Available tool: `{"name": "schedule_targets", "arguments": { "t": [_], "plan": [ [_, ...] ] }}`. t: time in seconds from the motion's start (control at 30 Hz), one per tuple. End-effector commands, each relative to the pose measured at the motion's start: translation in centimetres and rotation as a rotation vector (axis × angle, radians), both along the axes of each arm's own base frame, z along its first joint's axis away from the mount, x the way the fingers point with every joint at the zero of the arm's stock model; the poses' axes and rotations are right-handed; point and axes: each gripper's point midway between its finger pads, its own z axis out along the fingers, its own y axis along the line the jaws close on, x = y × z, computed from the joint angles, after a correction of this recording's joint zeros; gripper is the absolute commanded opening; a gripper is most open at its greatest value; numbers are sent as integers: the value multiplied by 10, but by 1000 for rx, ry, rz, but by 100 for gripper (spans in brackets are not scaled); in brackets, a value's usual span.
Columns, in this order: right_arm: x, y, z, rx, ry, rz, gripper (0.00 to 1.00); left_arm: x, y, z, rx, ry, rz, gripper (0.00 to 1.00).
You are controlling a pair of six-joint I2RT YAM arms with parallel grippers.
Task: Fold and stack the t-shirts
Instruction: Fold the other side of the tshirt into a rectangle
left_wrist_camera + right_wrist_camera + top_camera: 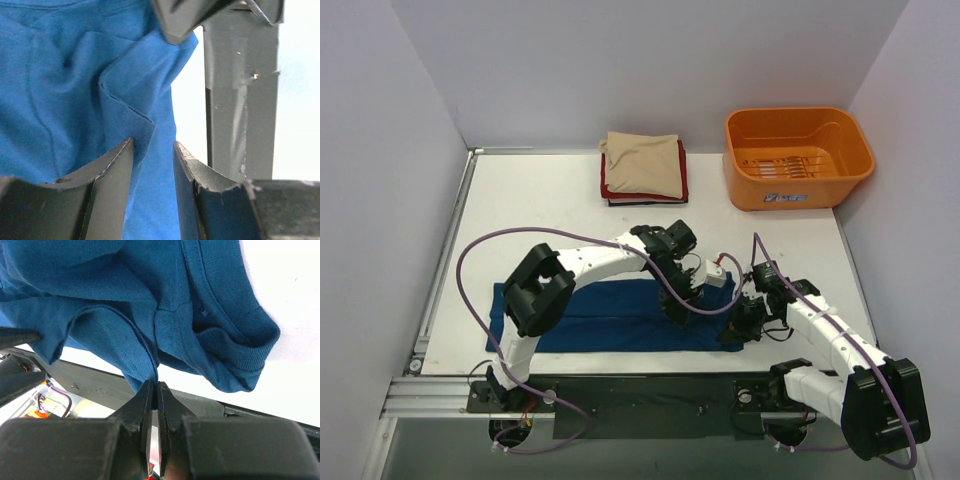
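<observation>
Pinching blue t-shirt (100, 305): right end effector (155, 390) | left end effector (153, 146) (grip unclear)

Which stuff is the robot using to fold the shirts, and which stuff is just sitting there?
For the job:
- blue t-shirt, spread on the table
- stack of folded t-shirts, beige one on top
- right pincer, pinching the blue t-shirt's edge
- left pincer, around a fold of it

Just sitting there:
- orange tub, in the far right corner
</observation>
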Motion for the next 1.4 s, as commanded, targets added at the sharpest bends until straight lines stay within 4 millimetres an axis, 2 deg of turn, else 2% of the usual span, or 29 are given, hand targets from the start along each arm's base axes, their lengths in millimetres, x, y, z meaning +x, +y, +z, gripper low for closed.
{"name": "schedule_targets", "arguments": {
  "t": [0.0,0.07,0.17,0.23,0.3,0.43,0.5,0.53,0.57,0.6,0.63,0.77,0.8,0.83,0.87,0.93,0.97,1.0,1.03,1.07,1.13,1.27,1.37],
  "plan": [
    [-11,-2,0,0,38,5,0,-25,6,32,-113,36,-160,47],
    [-11,-2,1,1,35,5,0,-16,5,24,-90,-10,-137,47],
    [-10,-3,1,0,33,3,0,16,-1,8,-34,-163,-42,47],
    [-10,-2,1,1,28,8,0,32,-8,5,-28,-236,9,47],
    [-10,-2,2,3,28,5,0,40,-14,5,-32,-277,32,48],
    [-9,-1,3,8,22,4,0,39,-20,0,-24,-321,41,48],
    [-10,-2,2,5,26,3,0,38,-22,0,-29,-315,52,40],
    [-10,-2,2,5,28,3,0,39,-24,0,-33,-312,60,27],
    [-10,-2,2,7,25,4,0,39,-25,2,-32,-304,71,19],
    [-10,-2,3,7,24,3,0,38,-24,4,-29,-297,78,4],
    [-10,-2,3,8,25,2,0,35,-26,8,-41,-277,76,0],
    [-7,-4,10,-5,0,8,0,18,-16,32,-82,-143,84,0],
    [-4,-4,14,-11,-19,15,0,18,-14,45,-112,-137,95,0],
    [-4,-10,15,-47,-28,23,0,18,-11,48,-127,-105,128,0],
    [0,-11,20,-58,-52,19,0,22,-9,60,-157,-106,155,0],
    [10,-12,25,-70,-100,16,0,30,1,59,-166,-78,236,0],
    [16,-14,27,-91,-131,24,0,41,4,65,-184,-65,286,0],
    [27,-14,33,-101,-169,27,0,41,7,63,-183,-39,300,0],
    [36,-17,36,-124,-207,37,0,49,10,63,-187,-21,344,0],
    [51,-16,41,-132,-253,43,0,52,13,59,-178,-13,366,0],
    [66,-15,44,-143,-290,65,0,58,17,50,-164,-4,406,0],
    [84,-19,35,-200,-282,120,0,64,26,31,-120,-33,474,0],
    [100,-26,28,-250,-272,147,0,79,36,23,-95,-13,591,0]
  ]
}}
